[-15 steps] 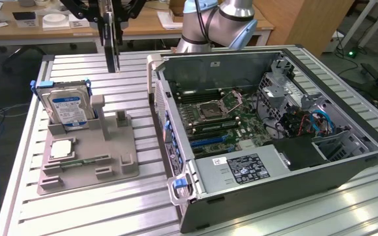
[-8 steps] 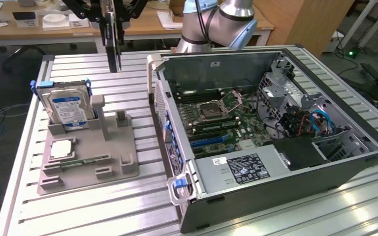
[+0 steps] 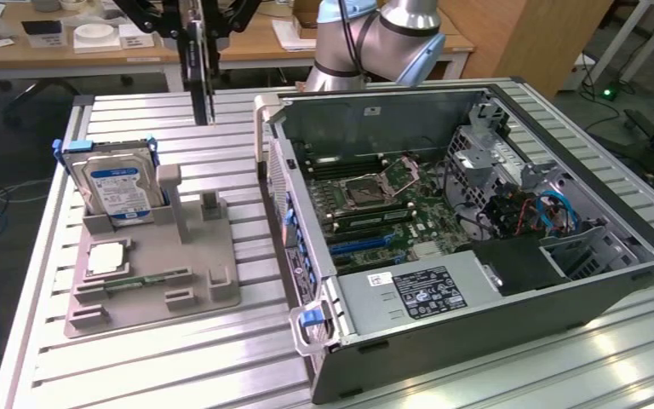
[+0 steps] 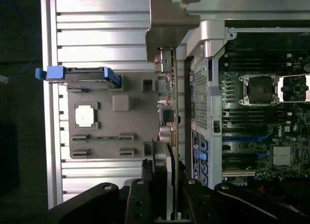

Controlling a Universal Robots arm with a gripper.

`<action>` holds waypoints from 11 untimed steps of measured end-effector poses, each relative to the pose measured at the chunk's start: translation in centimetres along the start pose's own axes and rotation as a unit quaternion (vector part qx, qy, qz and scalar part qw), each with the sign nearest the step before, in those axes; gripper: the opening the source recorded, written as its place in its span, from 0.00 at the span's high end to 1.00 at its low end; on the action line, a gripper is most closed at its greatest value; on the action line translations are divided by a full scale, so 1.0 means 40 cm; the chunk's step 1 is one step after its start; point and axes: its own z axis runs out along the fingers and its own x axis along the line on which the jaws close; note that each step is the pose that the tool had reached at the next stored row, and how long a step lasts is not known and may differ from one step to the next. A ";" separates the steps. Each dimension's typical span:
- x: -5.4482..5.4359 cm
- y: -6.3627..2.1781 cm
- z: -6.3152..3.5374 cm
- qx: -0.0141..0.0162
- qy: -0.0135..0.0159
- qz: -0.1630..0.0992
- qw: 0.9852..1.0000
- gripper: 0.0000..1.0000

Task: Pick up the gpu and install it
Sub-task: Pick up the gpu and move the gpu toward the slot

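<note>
- Gripper point(image 3: 198, 38) in the upper left of the exterior view, fingers clamped on the gpu point(image 3: 201, 85).
- gpu hangs upright and edge-on, lifted clear of the table point(image 3: 134, 358).
- Wrist view: gpu sits between the grey holder point(image 4: 109, 146) and the open computer case point(image 4: 206, 88).
- Hard drive point(image 3: 120, 187) stands in the holder.

The gpu point(image 3: 200, 81) is held edge-on, clamped in the gripper point(image 3: 198, 30), above the slatted table point(image 3: 134, 366), to the exterior view's left of the open computer case point(image 3: 463, 213); a hard drive point(image 3: 120, 189) is propped in the grey fixture point(image 3: 163, 281).
</note>
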 end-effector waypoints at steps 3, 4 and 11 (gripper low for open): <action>-0.006 0.000 0.000 0.000 0.000 0.000 1.000 0.72; -0.007 0.000 0.000 0.000 0.000 0.000 1.000 0.72; -0.020 0.001 0.000 0.000 0.000 0.000 1.000 0.72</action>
